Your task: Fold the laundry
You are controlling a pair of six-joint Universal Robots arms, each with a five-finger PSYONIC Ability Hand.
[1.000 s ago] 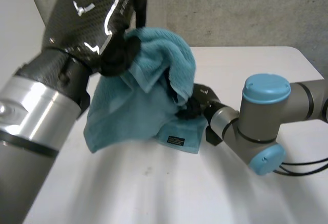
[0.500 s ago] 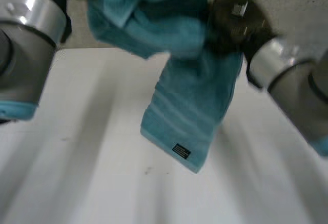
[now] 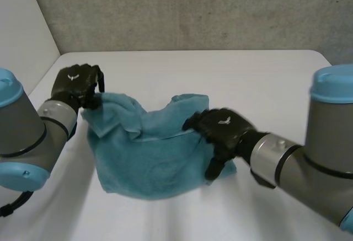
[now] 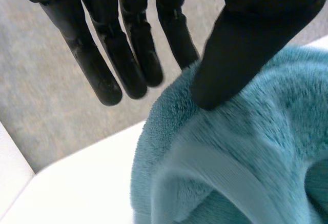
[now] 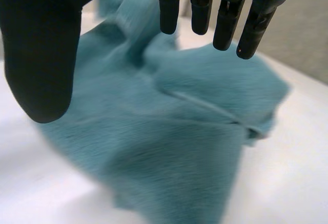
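Teal towel (image 3: 149, 153) lies crumpled and bunched on the white table (image 3: 220, 75), roughly mid-table between the two arms, with folds raised along its far edge. Left arm (image 3: 22, 136) reaches in low from the table's left side; left hand (image 3: 76, 85) sits at the towel's far-left corner. In the left wrist view its fingers (image 4: 102, 65) are straight, most of them clear of the cloth, and the towel's raised corner is held between the thumb and the nearest finger. Right arm (image 3: 314, 158) comes in from the near right, forearm angled toward the middle of the table; right hand (image 3: 220, 130) is over the towel's right edge, palm down. In the right wrist view its fingers (image 5: 225, 19) are straight and spread well away from the thumb (image 5: 41, 55), with the towel under the palm and ungripped; cannot tell whether the palm touches the cloth
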